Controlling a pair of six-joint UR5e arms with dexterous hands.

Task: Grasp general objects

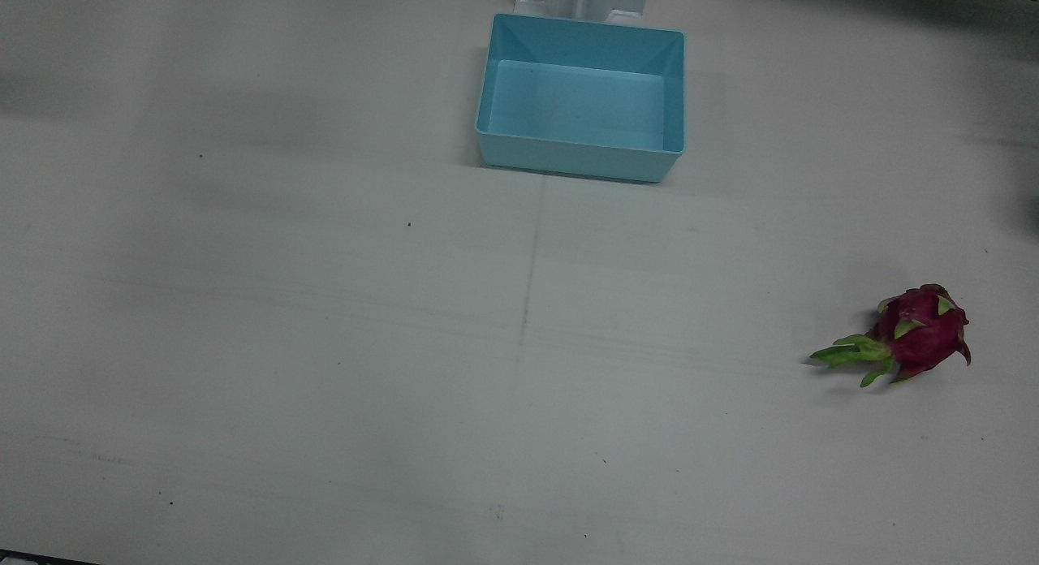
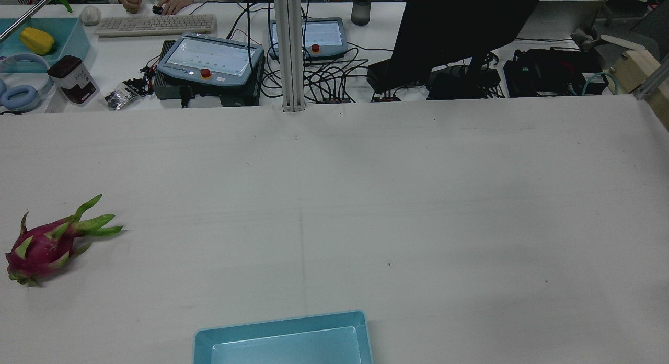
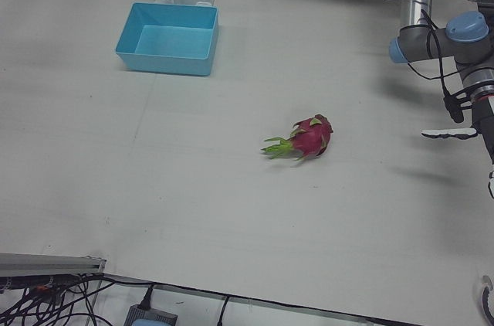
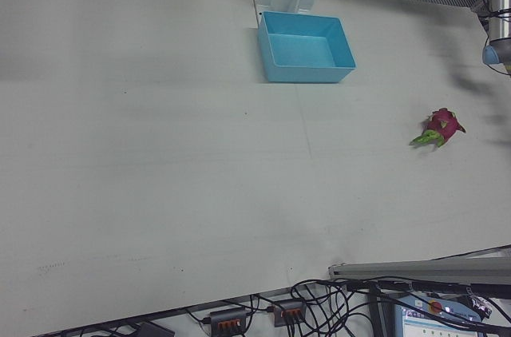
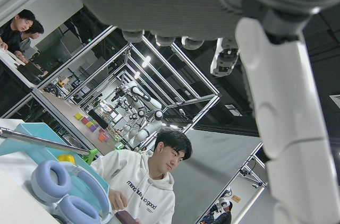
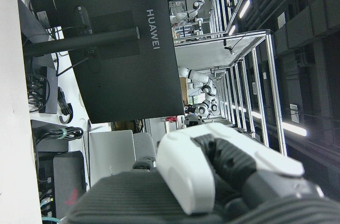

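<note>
While waiting at the approach step, holding nothing in the left hand (image 5: 287,128), with the one visible finger stretched straight; held above the table, well apart from the dragon fruit (image 1: 913,338), which is lying on its side on the table (image 1: 325,346), far from the blue bin (image 1: 580,163). Showing too little of the right hand (image 6: 202,181) for telling its opening. Next, probably calling for reaching down and closing around the red body, not the green leaves.
</note>
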